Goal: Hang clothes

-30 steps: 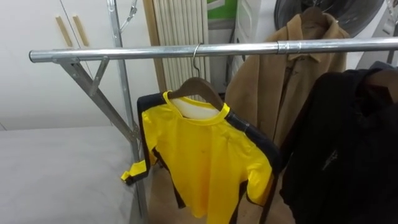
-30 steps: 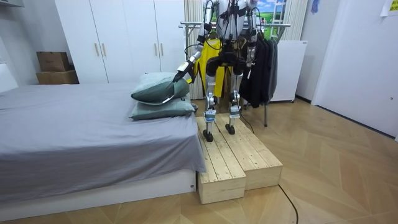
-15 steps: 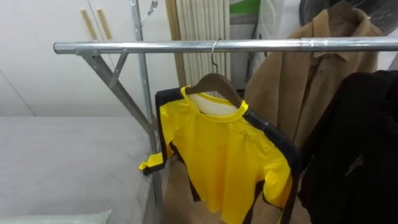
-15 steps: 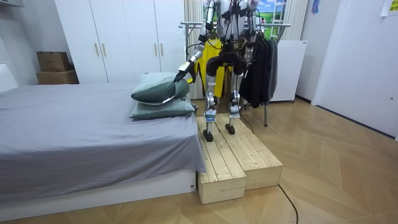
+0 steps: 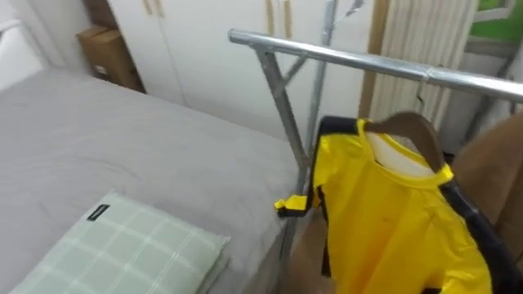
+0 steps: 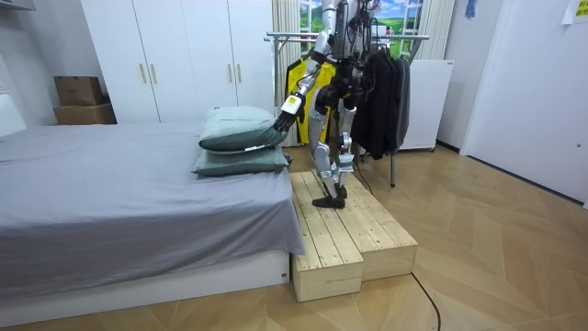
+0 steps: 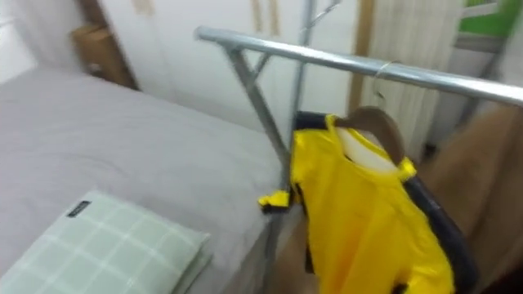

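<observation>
Head view has swung toward the robot's left since the earlier frame: the bed (image 5: 122, 139) and a checked pillow (image 5: 122, 253) now show, and the rail (image 5: 351, 59) runs off to the right. In the room view the robot has turned from the rack toward the bed and appears mid-step on the wooden step (image 6: 354, 230).

The shirt (image 5: 392, 212) is unmoved. It sits on its hanger (image 5: 409, 126), hooked over the rail near the bed-side end and hanging free, so this item looks done.

The left hand (image 6: 287, 106) is out beside the pillow. Its fingers are open.
</observation>
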Controlling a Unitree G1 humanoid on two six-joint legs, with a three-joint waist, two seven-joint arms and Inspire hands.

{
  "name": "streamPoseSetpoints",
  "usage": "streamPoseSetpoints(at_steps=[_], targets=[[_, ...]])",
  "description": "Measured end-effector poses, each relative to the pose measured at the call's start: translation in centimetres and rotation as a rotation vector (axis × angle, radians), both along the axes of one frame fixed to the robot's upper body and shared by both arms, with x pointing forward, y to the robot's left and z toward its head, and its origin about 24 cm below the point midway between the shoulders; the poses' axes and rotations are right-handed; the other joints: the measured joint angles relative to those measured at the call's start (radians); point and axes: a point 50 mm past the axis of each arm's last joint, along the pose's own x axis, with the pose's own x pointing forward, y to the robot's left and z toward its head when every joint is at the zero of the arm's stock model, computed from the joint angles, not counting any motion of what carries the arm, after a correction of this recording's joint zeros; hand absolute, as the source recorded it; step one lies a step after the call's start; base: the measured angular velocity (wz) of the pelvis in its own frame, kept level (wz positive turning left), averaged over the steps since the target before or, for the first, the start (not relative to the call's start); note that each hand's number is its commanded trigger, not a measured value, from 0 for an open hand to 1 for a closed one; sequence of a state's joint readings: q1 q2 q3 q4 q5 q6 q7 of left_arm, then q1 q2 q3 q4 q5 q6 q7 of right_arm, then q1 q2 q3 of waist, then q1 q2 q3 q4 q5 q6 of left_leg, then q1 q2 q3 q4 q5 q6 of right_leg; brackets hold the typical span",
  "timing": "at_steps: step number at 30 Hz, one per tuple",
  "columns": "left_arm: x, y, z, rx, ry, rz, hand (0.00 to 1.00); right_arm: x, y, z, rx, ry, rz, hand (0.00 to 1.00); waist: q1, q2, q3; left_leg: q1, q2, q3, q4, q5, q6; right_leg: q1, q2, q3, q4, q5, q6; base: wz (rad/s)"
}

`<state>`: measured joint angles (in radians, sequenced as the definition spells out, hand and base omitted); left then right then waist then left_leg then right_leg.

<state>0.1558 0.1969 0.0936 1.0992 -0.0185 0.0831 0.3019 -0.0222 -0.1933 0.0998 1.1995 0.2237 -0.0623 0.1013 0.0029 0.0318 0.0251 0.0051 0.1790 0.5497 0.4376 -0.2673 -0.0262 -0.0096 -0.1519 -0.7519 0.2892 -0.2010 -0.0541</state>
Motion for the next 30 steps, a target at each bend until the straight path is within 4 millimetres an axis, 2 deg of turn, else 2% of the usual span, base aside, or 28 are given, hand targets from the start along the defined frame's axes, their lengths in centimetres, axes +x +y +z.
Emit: streamPoseSetpoints(at_steps=[2, 4, 5, 6, 7, 8, 9, 11, 12, 13, 14, 15, 16, 17, 18, 20, 21, 22, 23, 24, 25, 26, 27, 28, 29, 30], targets=[[0.7, -0.3, 0.0, -0.016, -0.012, -0.054, 0.0, -0.1, -0.1, 0.0, -0.012, 0.001, -0.012, 0.0, 0.003, 0.001, -0.0005, 0.007, -0.006, 0.014, -0.037, -0.008, 0.003, 0.014, -0.019, -0.056, 0.01, -0.003, 0.015, 0.79], [0.7, -0.5, -0.1, -0.028, -0.01, -0.075, 0.0, -0.1, 0.1, -0.1, -0.011, 0.001, -0.014, 0.0, 0.01, -0.003, -0.0022, 0.019, -0.027, 0.021, -0.084, -0.011, 0.01, 0.013, -0.043, -0.077, 0.043, -0.011, 0.027, 0.49], [0.7, -0.7, -0.2, -0.038, -0.01, -0.085, 0.0, -0.2, 0.2, -0.1, -0.008, 0.004, -0.016, 0.0, 0.015, -0.011, -0.0054, 0.02, -0.04, 0.021, -0.104, -0.01, 0.019, 0.013, -0.061, -0.091, 0.062, -0.014, 0.032, 0.45], [0.7, -0.8, -0.2, -0.041, -0.01, -0.09, 0.0, -0.2, 0.2, -0.1, -0.007, 0.006, -0.016, 0.0, 0.015, -0.014, -0.008, 0.017, -0.042, 0.022, -0.11, -0.011, 0.023, 0.014, -0.069, -0.1, 0.068, -0.014, 0.035, 0.43], [0.8, -1.0, -0.2, -0.046, -0.015, -0.093, 0.0, -0.2, 0.3, -0.1, -0.004, 0.004, -0.016, 0.0, 0.021, -0.017, -0.0121, 0.015, -0.053, 0.018, -0.12, -0.012, 0.032, 0.013, -0.081, -0.106, 0.078, -0.01, 0.046, 0.26], [0.7, -1.1, -0.3, -0.052, -0.023, -0.092, 0.0, -0.1, 0.3, -0.1, -0.003, 0.004, -0.013, 0.0, 0.036, -0.024, -0.017, 0.013, -0.064, 0.016, -0.134, -0.006, 0.043, 0.021, -0.088, -0.105, 0.078, -0.001, 0.049, 0.19], [0.7, -1.1, -0.3, -0.053, -0.026, -0.093, 0.0, -0.1, 0.3, -0.1, -0.001, 0.003, -0.011, 0.0, 0.039, -0.024, -0.0171, 0.015, -0.069, 0.007, -0.138, -0.004, 0.046, 0.026, -0.09, -0.108, 0.077, 0.004, 0.053, 0.27], [0.7, -1.2, -0.3, -0.056, -0.032, -0.096, 0.0, -0.2, 0.5, -0.2, 0.005, 0.013, -0.012, 0.0, 0.033, -0.037, -0.0247, 0.014, -0.084, -0.043, -0.139, -0.006, 0.057, 0.053, -0.092, -0.112, 0.073, 0.016, 0.071, 0.54], [0.7, -1.2, -0.3, -0.058, -0.035, -0.099, 0.0, -0.3, 0.6, -0.3, 0.007, 0.015, -0.012, 0.0, 0.031, -0.038, -0.0247, 0.014, -0.088, -0.063, -0.139, -0.005, 0.061, 0.064, -0.091, -0.11, 0.07, 0.02, 0.077, 0.82], [0.9, -1.3, -0.3, -0.065, -0.042, -0.112, 0.0, -0.5, 0.6, -0.3, 0.007, 0.02, -0.014, 0.0, 0.018, -0.038, -0.0237, 0.014, -0.095, -0.098, -0.138, -0.004, 0.07, 0.077, -0.092, -0.076, 0.07, 0.026, 0.088, 1.0], [1.0, -1.3, -0.3, -0.074, -0.057, -0.117, 0.0, -0.9, 0.6, -0.4, 0.004, 0.029, -0.009, 0.0, 0.005, -0.044, -0.0262, 0.014, -0.109, -0.135, -0.144, -0.002, 0.077, 0.084, -0.088, -0.024, 0.069, 0.031, 0.096, 1.05], [1.1, -1.4, -0.3, -0.079, -0.062, -0.117, 0.0, -1.0, 0.6, -0.4, 0.001, 0.034, -0.003, 0.0, 0.002, -0.045, -0.027, 0.014, -0.116, -0.157, -0.148, 0.001, 0.081, 0.089, -0.085, -0.004, 0.065, 0.036, 0.104, 1.05], [1.2, -1.5, -0.3, -0.09, -0.066, -0.129, 0.0, -1.4, 0.6, -0.5, -0.007, 0.045, 0.01, 0.0, -0.002, -0.046, -0.027, 0.009, -0.127, -0.206, -0.148, 0.003, 0.086, 0.106, -0.073, 0.05, 0.045, 0.043, 0.114, 1.15], [1.3, -1.6, -0.3, -0.099, -0.074, -0.139, 0.0, -2.0, 0.7, -0.7, -0.013, 0.06, 0.014, 0.0, -0.006, -0.051, -0.0277, 0.003, -0.143, -0.254, -0.149, 0.006, 0.093, 0.116, -0.065, 0.126, 0.029, 0.045, 0.116, 1.17], [1.4, -1.7, -0.3, -0.103, -0.079, -0.142, 0.0, -2.3, 0.7, -0.8, -0.017, 0.07, 0.02, 0.0, -0.007, -0.053, -0.0278, 0.001, -0.149, -0.275, -0.149, 0.008, 0.095, 0.119, -0.06, 0.166, 0.025, 0.046, 0.117, 1.14], [1.2, -1.7, -0.4, -0.118, -0.083, -0.145, 0.0, -3.3, 0.7, -1.0, -0.038, 0.106, 0.05, 0.0, 0.001, -0.058, -0.0276, 0.001, -0.173, -0.36, -0.148, 0.011, 0.101, 0.134, -0.046, 0.297, 0.019, 0.051, 0.122, 1.03], [1.1, -1.7, -0.4, -0.12, -0.083, -0.143, 0.0, -3.5, 0.6, -1.0, -0.048, 0.112, 0.057, 0.0, 0.004, -0.058, -0.0272, 0.001, -0.177, -0.377, -0.147, 0.011, 0.101, 0.14, -0.044, 0.32, 0.02, 0.052, 0.125, 0.95], [0.8, -1.7, -0.4, -0.123, -0.08, -0.143, 0.0, -3.6, 0.5, -1.0, -0.062, 0.119, 0.061, 0.0, 0.005, -0.058, -0.0268, 0.0, -0.182, -0.417, -0.147, 0.013, 0.104, 0.147, -0.037, 0.35, 0.028, 0.058, 0.134, 0.96], [0.5, -1.7, -0.4, -0.127, -0.075, -0.139, 0.0, -3.6, 0.4, -1.0, -0.081, 0.122, 0.06, 0.0, 0.005, -0.053, -0.0252, 0.001, -0.186, -0.467, -0.148, 0.016, 0.105, 0.147, -0.026, 0.387, 0.041, 0.05, 0.13, 0.99], [0.3, -1.6, -0.4, -0.127, -0.072, -0.137, 0.0, -3.7, 0.4, -1.0, -0.087, 0.123, 0.057, 0.0, 0.004, -0.051, -0.0252, 0.0, -0.185, -0.494, -0.149, 0.017, 0.103, 0.146, -0.003, 0.429, 0.029, 0.03, 0.124, 1.05], [0.1, -1.4, -0.4, -0.125, -0.063, -0.136, 0.0, -3.7, 0.4, -1.0, -0.094, 0.123, 0.051, 0.0, 0.007, -0.05, -0.0244, -0.002, -0.181, -0.538, -0.157, 0.024, 0.097, 0.129, 0.058, 0.526, -0.037, -0.012, 0.097, 1.07], [-0.5, -1.2, -0.5, -0.125, -0.04, -0.131, 0.0, -3.7, 0.3, -1.0, -0.102, 0.125, 0.042, 0.0, 0.009, -0.053, -0.0226, -0.002, -0.181, -0.572, -0.163, 0.032, 0.089, 0.095, 0.099, 0.6, -0.107, -0.007, 0.087, 1.0], [-0.6, -1.1, -0.5, -0.124, -0.033, -0.128, 0.0, -3.7, 0.3, -1.0, -0.108, 0.124, 0.036, 0.0, 0.014, -0.059, -0.0204, -0.001, -0.185, -0.584, -0.16, 0.034, 0.086, 0.073, 0.109, 0.625, -0.144, 0.021, 0.089, 1.03], [-1.0, -1.1, -0.6, -0.127, -0.013, -0.126, 0.0, -3.9, 0.2, -1.0, -0.127, 0.13, 0.024, 0.0, 0.018, -0.063, -0.0145, -0.008, -0.195, -0.614, -0.143, 0.027, 0.075, 0.056, 0.109, 0.627, -0.132, 0.074, 0.076, 0.81], [-1.6, -1.4, -0.8, -0.136, 0.006, -0.123, 0.0, -4.1, -0.1, -1.0, -0.148, 0.142, 0.017, 0.0, 0.037, -0.063, -0.0226, -0.013, -0.193, -0.616, -0.134, 0.023, 0.069, 0.071, 0.11, 0.601, -0.142, 0.063, 0.07, 0.8], [-2.1, -1.5, -0.9, -0.143, 0.024, -0.115, 0.0, -3.5, -0.1, -0.9, -0.162, 0.127, 0.025, 0.0, 0.052, -0.058, -0.0213, -0.019, -0.197, -0.626, -0.134, 0.018, 0.066, 0.086, 0.113, 0.578, -0.149, 0.057, 0.068, 0.48]])
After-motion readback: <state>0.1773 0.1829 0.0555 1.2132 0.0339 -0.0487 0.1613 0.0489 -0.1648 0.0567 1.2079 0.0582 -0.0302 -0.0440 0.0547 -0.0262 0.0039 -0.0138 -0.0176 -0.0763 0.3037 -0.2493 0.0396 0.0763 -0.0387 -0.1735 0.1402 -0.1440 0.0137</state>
